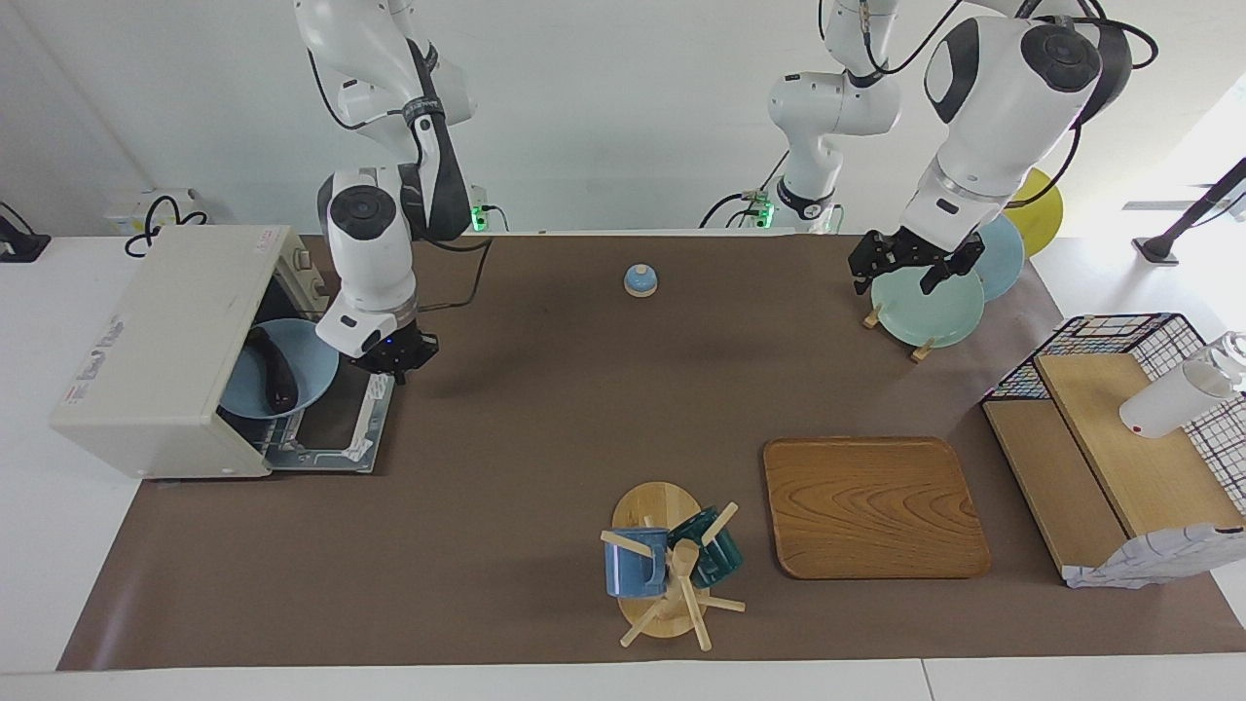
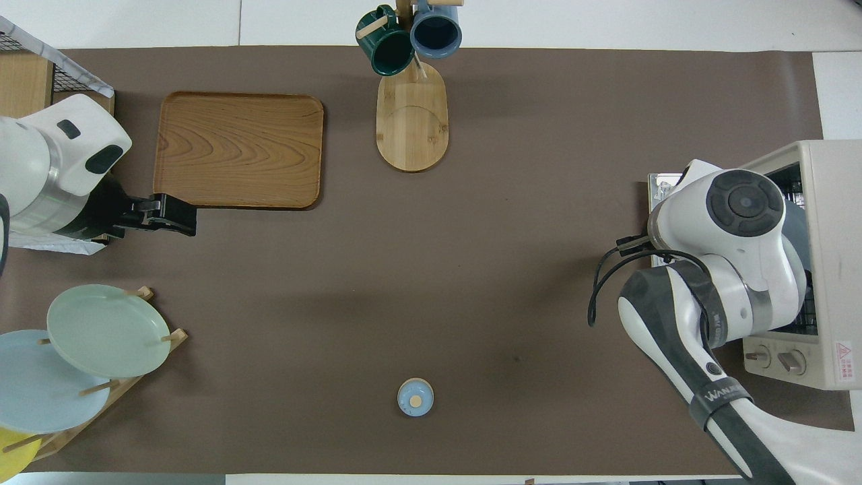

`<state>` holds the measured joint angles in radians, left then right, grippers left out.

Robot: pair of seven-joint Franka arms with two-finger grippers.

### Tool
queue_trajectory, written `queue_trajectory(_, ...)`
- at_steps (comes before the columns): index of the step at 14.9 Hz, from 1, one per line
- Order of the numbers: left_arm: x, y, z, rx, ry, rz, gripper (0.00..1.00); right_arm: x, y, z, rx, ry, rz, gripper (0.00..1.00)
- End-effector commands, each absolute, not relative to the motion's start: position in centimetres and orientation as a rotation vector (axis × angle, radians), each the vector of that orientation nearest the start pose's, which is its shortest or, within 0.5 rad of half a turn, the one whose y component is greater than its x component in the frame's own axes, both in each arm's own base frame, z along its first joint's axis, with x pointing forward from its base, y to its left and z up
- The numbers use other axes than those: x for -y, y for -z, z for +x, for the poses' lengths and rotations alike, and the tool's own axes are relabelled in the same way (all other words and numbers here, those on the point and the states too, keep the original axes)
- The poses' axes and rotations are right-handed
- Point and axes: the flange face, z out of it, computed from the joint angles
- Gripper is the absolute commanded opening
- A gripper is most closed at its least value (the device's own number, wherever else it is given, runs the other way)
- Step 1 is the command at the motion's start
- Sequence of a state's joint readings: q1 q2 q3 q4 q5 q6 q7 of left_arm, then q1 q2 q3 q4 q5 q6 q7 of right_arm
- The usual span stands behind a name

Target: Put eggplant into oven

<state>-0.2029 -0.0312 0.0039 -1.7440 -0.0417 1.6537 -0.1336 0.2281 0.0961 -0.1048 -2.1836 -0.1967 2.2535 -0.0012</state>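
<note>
The cream-white oven (image 1: 156, 360) stands at the right arm's end of the table with its door (image 1: 331, 433) folded down open; it also shows in the overhead view (image 2: 835, 256). The dark eggplant (image 1: 274, 368) lies on a light blue plate (image 1: 316, 365) that sits in the oven's mouth. My right gripper (image 1: 394, 358) is low over the open door, just beside the plate's rim. In the overhead view the right arm hides the eggplant and that gripper. My left gripper (image 1: 900, 277) is open and empty above the table between the tray and the plate rack, and shows in the overhead view (image 2: 172, 215).
A small blue bell (image 1: 641, 280) sits mid-table near the robots. A rack of plates (image 1: 930, 310), a wooden tray (image 1: 871, 506), a mug tree (image 1: 667, 570) and a wire basket with wooden shelves (image 1: 1119, 438) and a white bottle (image 1: 1173, 399) stand toward the left arm's end.
</note>
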Motion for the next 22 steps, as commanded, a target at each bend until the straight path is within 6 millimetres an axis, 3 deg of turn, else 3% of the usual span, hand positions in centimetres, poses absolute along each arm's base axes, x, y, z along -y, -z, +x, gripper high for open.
queue_trajectory(1,10.8,-57.5,53.3,-0.096,-0.101,-3.186,1.00,-6.0,-31.5,54.3,0.332,-0.029,-3.273,0.00)
queue_trajectory(4,10.8,-57.5,53.3,-0.096,-0.101,-3.186,1.00,-6.1,-29.9,54.0,0.311,-0.049,-3.275,0.00)
queue_trajectory(11,10.8,-57.5,53.3,-0.096,-0.101,-3.186,1.00,-5.6,-29.4,53.3,0.324,-0.116,-3.294,0.00)
queue_trajectory(16,10.8,-57.5,53.3,-0.096,-0.101,-3.186,1.00,-5.0,-29.5,53.2,0.424,-0.143,-3.353,0.00)
queue_trajectory(19,10.8,-57.5,53.3,-0.096,-0.101,-3.186,1.00,-4.8,-30.1,53.5,0.494,-0.182,-3.394,0.00)
queue_trajectory(22,10.8,-57.5,53.3,-0.096,-0.101,-3.186,1.00,-3.9,-32.5,54.9,0.583,-0.259,-3.471,0.00)
